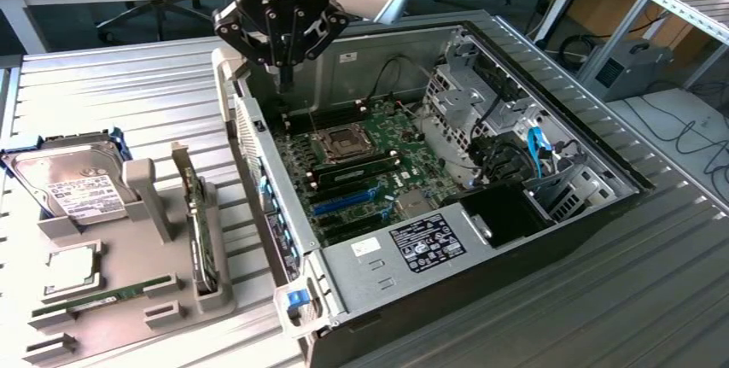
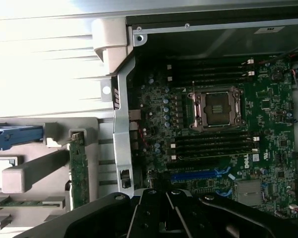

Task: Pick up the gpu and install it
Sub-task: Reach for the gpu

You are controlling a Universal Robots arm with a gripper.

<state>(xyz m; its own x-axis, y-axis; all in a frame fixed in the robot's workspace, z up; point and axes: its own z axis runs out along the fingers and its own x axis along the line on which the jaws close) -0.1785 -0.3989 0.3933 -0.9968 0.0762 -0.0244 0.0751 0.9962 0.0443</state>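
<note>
The gpu [image 1: 201,230] stands on its edge in a slot of the grey holder [image 1: 114,325], at the exterior view's left of the open computer case [image 1: 547,214]. Its silver bracket points away from the front. In the wrist view the gpu [image 2: 79,171] shows as a thin green board seen edge-on. My gripper [image 1: 282,73] hangs above the case's far left corner, well apart from the gpu, shut and with nothing in it. Its black linkages [image 2: 161,206] show in the wrist view over the motherboard [image 2: 268,124].
The holder also carries a silver hard drive [image 1: 71,187], a CPU chip [image 1: 74,270] and a narrow RAM stick [image 1: 102,297]. Inside the case lie the motherboard [image 1: 376,172], an open CPU socket [image 1: 341,142] and blue expansion slots [image 1: 347,200]. Drive cages and cables fill the case's right side.
</note>
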